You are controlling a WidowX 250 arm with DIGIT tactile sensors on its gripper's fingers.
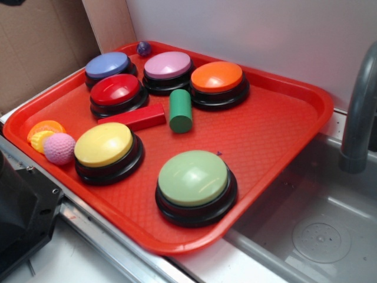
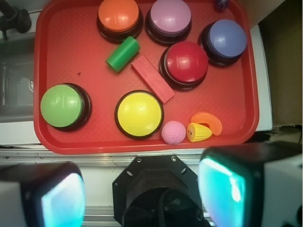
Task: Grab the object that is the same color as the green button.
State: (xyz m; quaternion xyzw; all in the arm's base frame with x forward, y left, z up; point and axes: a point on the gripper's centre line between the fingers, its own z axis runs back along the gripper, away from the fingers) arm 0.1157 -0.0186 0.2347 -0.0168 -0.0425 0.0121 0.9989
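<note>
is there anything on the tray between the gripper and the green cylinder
Yes. In the wrist view the gripper sits off the tray's near edge, and the yellow button and the red block lie between it and the green cylinder. From above, nothing covers the cylinder.

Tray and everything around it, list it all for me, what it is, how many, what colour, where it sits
tray: one, red, beside the sink
green button: one, pale green, near right part of tray
yellow button: one, near left part
red button: one, behind the yellow one
blue button: one, far left corner
purple button: one, pinkish purple, far row middle
orange button: one, far row right
green cylinder: one, dark green, lying mid-tray
red block: one, left of the cylinder
pink ball: one, left edge
toy corn: one, yellow, beside the ball
orange slice: one, beside the corn
small ball: one, dark purple, far corner
sink: one, grey, right of tray
faucet: one, grey, over the sink
gripper: one, open, off the tray's near edge
</note>
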